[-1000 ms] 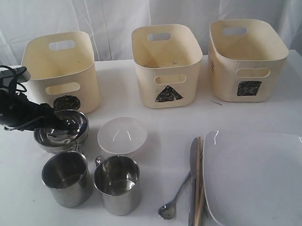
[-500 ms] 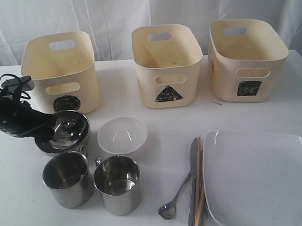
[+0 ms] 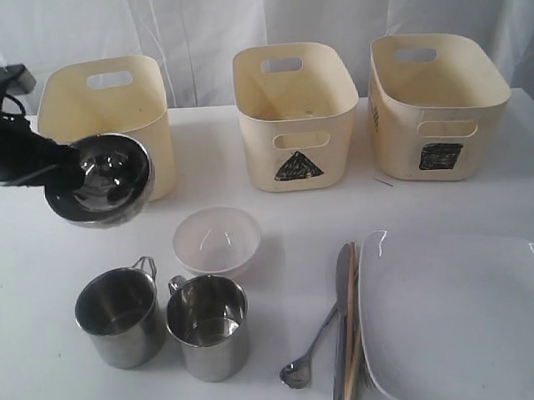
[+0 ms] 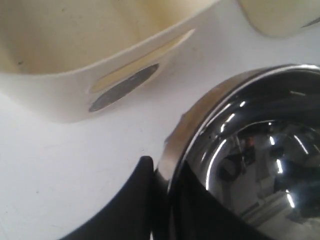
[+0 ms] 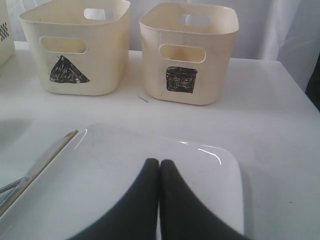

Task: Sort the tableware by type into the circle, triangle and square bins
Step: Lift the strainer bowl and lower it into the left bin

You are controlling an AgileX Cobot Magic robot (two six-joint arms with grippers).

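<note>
While your left claw point(image 4: 162, 181) grips the steel bowl point(image 3: 102, 176) by its rim, tilted, raised before the circle bin point(image 3: 103, 110), right claw point(image 5: 159, 166) clenched empty over the plate point(image 5: 200, 167).

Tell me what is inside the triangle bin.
Only bare cream walls and floor show inside the triangle bin; its front wall hides the nearest strip of floor.
</note>
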